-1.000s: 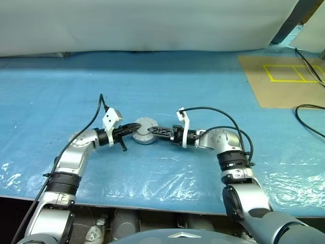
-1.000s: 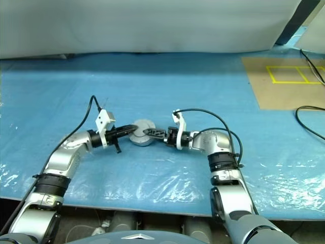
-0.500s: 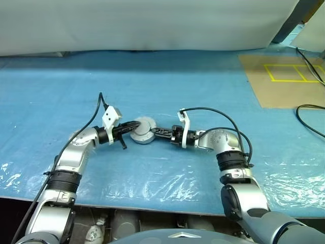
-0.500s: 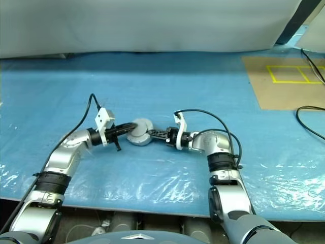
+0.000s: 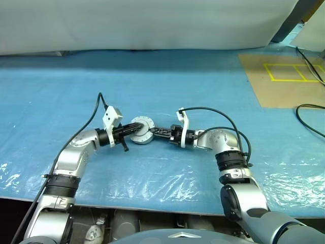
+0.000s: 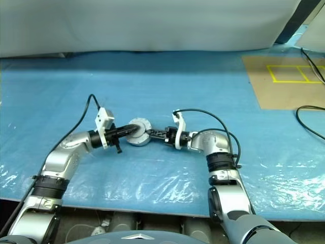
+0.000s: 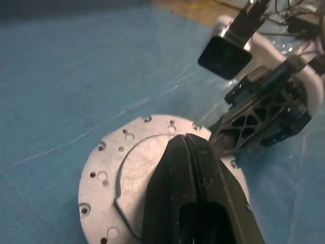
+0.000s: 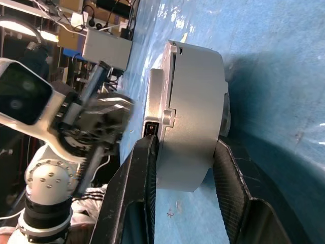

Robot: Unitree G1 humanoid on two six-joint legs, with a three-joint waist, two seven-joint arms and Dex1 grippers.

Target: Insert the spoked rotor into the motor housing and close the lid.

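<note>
We see the motor housing [image 5: 140, 130] resting on the blue plastic sheet [image 5: 167, 91] that covers the table, near the middle of the head views and between our two arms. Its flat silver lid [image 7: 127, 168], dotted with small holes around the edge, sits on top of it, so the inside is hidden from us.

Our right gripper [image 5: 153, 132] comes in from the housing's 3 o'clock side and reaches level across the sheet. In the right wrist view its two black fingers [image 8: 231, 188] sit one on each side of the round silver body, pinching the motor housing across its height.

Our left gripper [image 5: 134, 128] comes in from the 9 o'clock side. In the left wrist view its two fingers [image 7: 190, 193] are pressed together with nothing between them, and their joined tip lies over the lid near its middle. We cannot tell whether the tip touches the metal.

A tan board with yellow tape lines [image 5: 284, 76] lies well away at 2 o'clock. A black cable [image 5: 311, 124] curls on the sheet below it.
</note>
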